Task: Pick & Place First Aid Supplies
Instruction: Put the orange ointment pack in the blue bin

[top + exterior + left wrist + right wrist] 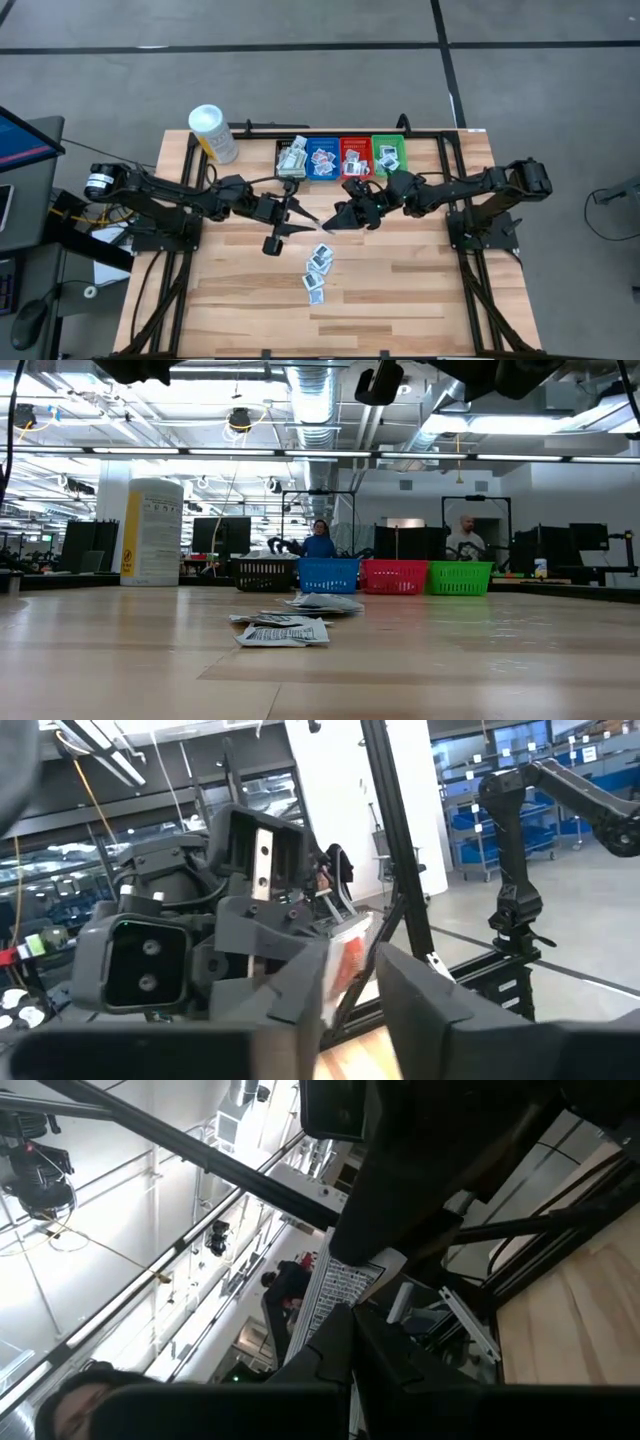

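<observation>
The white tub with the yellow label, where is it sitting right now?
In the high view the white tub stands at the table's far left corner, left of the black bin that starts the row of bins.

White tub [211, 132], black [292, 157], blue [322, 157], red [355, 156], green bins [388, 153], wooden table [400, 290]

Bright overhead strip lights [300, 455], ceiling glare in low view, wrist views blurry up close, soft shadows on tabletop [400, 290]

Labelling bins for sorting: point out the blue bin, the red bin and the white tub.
blue bin [328, 576], low view, front wall.
red bin [394, 577], low view, front wall.
white tub [152, 530], low view, middle of its side.
</observation>
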